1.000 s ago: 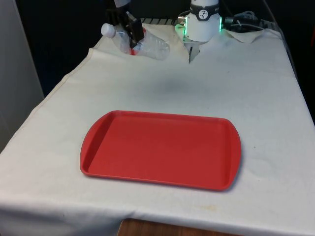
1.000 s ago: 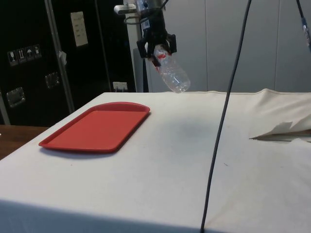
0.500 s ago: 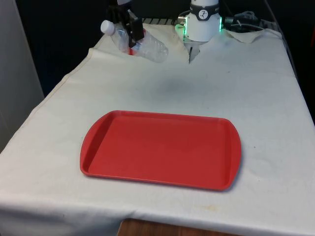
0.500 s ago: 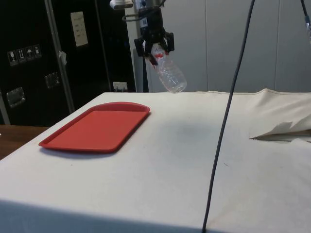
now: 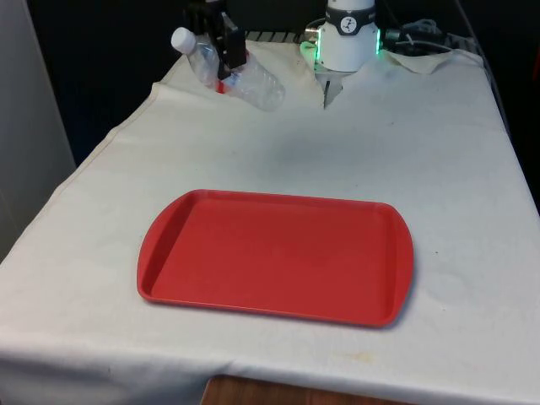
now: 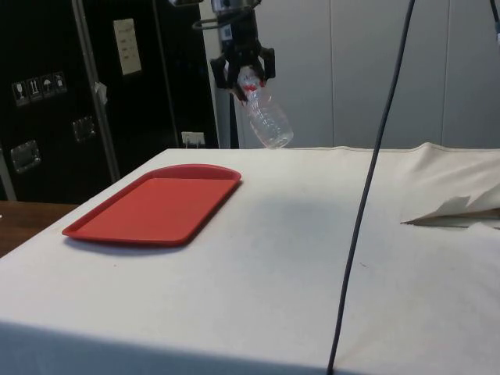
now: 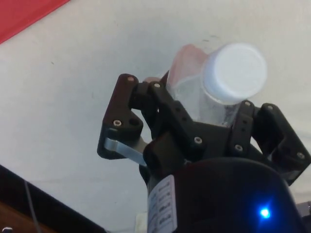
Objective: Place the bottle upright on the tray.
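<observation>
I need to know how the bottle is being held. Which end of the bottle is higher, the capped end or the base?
The capped end: the white cap sits beside the gripper's fingers, while the clear bottle slants down to its base.

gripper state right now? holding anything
Gripper: shut on the clear plastic bottle, held tilted in the air above the far end of the table, not yet over the red tray.

Clear plastic bottle [image 5: 239, 76] with white cap, tilted, held above the counter's far end; flat red tray [image 5: 275, 256] lies near.
</observation>
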{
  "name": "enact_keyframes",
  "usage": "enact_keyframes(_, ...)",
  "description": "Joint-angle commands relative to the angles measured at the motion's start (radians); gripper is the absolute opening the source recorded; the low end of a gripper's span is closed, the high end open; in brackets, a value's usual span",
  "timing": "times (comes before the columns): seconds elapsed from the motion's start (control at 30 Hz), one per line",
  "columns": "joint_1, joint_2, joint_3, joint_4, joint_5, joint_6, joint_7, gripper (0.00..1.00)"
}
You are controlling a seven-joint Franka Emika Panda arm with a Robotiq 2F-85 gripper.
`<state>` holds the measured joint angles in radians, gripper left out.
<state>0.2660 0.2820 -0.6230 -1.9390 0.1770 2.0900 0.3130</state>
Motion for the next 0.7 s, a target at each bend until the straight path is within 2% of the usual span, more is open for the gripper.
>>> enact_keyframes(0.0,0.008,-0.01,-0.003,-0.009,-0.017,0.023,0.019,0.33)
enact_keyframes(0.03,0.0,-0.003,0.004,-0.001,-0.011,0.009,0.012,0.33)
enact_keyframes(0.07,0.008,-0.013,0.001,-0.011,-0.028,0.032,0.03,0.33)
enact_keyframes(0.27,0.008,-0.02,0.011,-0.012,-0.059,0.051,0.065,0.33)
enact_keyframes(0.3,0.0,-0.011,0.017,-0.003,-0.048,0.033,0.053,0.33)
enact_keyframes(0.33,0.008,-0.022,0.015,-0.012,-0.07,0.056,0.076,0.33)
enact_keyframes(0.53,0.007,-0.027,0.027,-0.011,-0.11,0.076,0.121,0.33)
enact_keyframes(0.57,0.0,-0.02,0.031,-0.003,-0.095,0.057,0.104,0.33)
enact_keyframes(0.6,0.007,-0.027,0.027,-0.011,-0.11,0.076,0.121,0.33)
enact_keyframes(0.67,0.007,-0.029,0.033,-0.011,-0.128,0.085,0.14,0.33)
